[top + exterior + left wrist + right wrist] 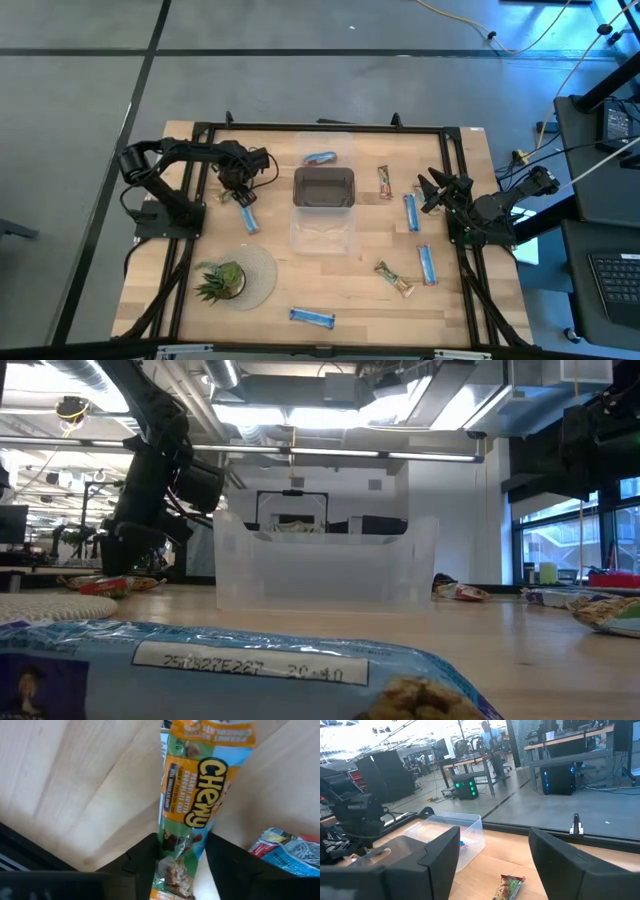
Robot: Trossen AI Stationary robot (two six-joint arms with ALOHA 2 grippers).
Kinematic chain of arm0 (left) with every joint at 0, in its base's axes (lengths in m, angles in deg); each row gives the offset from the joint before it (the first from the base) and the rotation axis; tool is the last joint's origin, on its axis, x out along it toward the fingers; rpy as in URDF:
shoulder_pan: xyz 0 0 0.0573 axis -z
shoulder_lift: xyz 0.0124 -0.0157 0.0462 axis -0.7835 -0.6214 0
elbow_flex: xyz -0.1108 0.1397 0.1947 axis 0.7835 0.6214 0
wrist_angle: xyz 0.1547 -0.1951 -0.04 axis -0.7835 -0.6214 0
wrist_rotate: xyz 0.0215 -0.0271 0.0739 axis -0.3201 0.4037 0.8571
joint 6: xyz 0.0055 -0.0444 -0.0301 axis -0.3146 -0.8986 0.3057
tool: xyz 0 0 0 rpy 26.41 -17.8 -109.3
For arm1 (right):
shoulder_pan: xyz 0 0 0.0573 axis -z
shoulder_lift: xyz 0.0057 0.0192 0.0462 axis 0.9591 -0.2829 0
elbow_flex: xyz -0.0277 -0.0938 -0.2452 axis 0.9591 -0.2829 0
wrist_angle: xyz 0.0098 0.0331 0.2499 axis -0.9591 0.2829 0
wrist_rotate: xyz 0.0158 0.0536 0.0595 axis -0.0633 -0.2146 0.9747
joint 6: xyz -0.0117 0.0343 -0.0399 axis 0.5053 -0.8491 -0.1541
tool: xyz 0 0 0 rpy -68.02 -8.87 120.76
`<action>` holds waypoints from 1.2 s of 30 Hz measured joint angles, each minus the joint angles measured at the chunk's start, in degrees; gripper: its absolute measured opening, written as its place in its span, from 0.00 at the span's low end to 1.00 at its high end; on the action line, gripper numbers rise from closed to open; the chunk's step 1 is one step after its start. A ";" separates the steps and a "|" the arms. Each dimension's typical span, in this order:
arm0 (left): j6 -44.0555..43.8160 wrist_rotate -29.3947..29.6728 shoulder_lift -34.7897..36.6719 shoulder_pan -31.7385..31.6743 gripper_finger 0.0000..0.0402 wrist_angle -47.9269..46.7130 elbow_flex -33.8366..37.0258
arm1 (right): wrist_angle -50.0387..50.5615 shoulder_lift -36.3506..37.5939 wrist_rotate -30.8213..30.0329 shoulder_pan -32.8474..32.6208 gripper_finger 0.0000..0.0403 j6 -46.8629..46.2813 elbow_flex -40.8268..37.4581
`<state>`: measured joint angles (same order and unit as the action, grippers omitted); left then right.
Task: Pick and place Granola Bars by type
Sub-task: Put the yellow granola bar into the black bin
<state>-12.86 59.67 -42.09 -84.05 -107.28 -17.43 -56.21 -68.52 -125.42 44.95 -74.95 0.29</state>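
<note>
My left gripper point(238, 184) is down at the table's left side, shut on an orange-and-green Chewy granola bar point(192, 800). A blue-wrapped bar point(248, 219) lies flat just nearer, and a corner of it point(287, 851) shows in the left wrist view. A blue-and-red bar lies in the far clear bin. More bars lie flat on the wood: a brown one point(384, 182), two blue ones point(411, 212) point(427, 264), a gold one point(394, 279), and a blue one point(311, 318) at the near edge. My right gripper point(432, 190) is open at the table's right side and holds nothing. My left gripper has the Chewy bar pinched between its two fingers point(145, 862) at the bar's near end point(180, 852), and the wrapper is narrowed there. The fingers point steeply down and lie along the bar. Whether the bar is clear of the table, I cannot tell.
Two clear plastic bins stand mid-table, a far one point(323, 187) and a near one point(322, 235). A potted green plant point(221, 281) sits on a round mat point(262, 272) at the near left. Black frame rails point(320, 128) border the table. Several bars lie between the bins and the right arm.
</note>
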 joint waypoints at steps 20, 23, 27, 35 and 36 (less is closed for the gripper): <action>4.06 -0.53 -0.31 -0.04 0.18 -0.61 -5.60 | 0.02 0.01 0.00 0.00 0.59 0.32 0.00; 4.55 -0.66 -0.28 -0.02 0.18 -0.54 -8.72 | 0.03 0.00 0.00 -0.01 0.59 0.32 -0.01; 6.28 -0.83 -0.26 0.08 0.17 -0.74 -13.90 | 0.04 0.00 0.00 0.01 0.59 0.32 0.00; 10.23 -1.12 -0.20 2.47 0.17 -0.75 -27.64 | 0.02 0.00 0.00 0.01 0.59 0.14 0.00; 10.62 -1.13 -0.20 3.02 0.17 -0.72 -29.34 | 0.03 0.01 0.00 0.00 0.59 0.14 -0.01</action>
<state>-2.24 58.54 -42.29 -81.03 -108.00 -46.77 -56.18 -68.51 -125.42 44.95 -74.81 0.28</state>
